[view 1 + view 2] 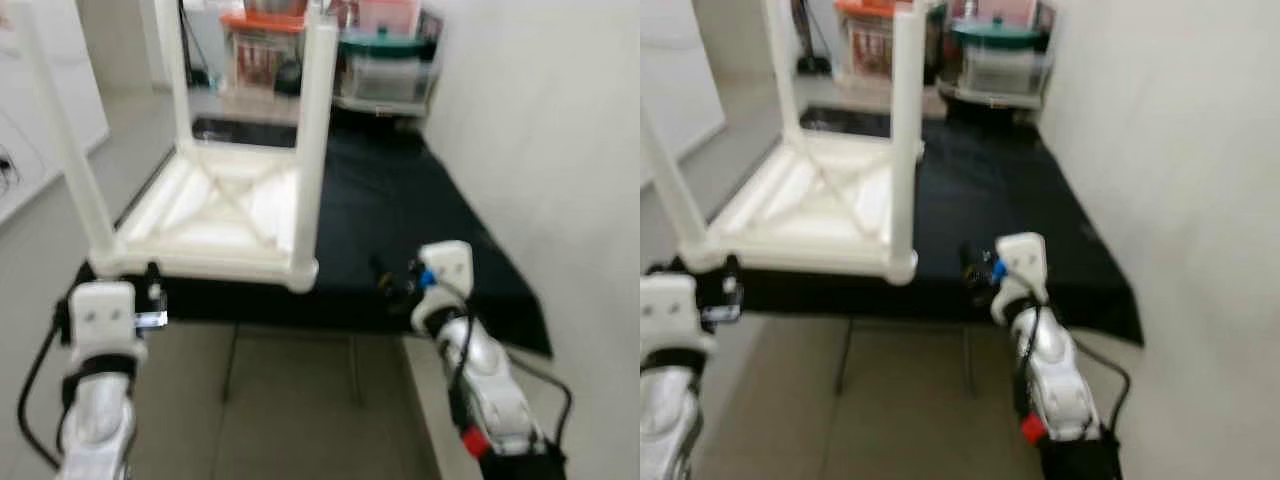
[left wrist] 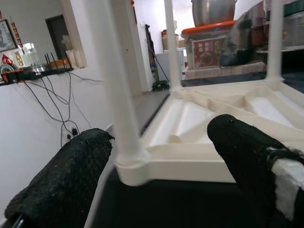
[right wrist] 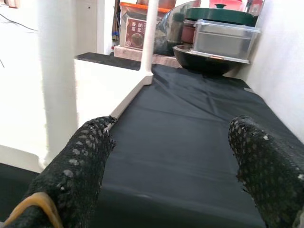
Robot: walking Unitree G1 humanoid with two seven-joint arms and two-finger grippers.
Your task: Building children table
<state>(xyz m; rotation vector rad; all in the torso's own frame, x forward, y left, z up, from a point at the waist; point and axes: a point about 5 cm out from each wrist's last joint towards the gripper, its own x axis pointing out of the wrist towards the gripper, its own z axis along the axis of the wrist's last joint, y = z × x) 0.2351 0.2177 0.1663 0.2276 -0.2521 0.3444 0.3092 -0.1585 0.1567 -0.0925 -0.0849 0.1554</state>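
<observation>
A lived-in home, lidded plastic storage boxes [image 1: 385, 65] and cooking pots [image 3: 209, 59] stacked against a white wall [image 1: 540, 130], tiled floor [image 1: 300, 400], cables trailing down a wall [image 2: 61, 102]

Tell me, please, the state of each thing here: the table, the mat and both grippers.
White children table: upside down on the mat, legs up.
Black mat: spread flat.
Left gripper: open, at the table's near corner.
Right gripper: open, holding nothing, over the mat.
</observation>
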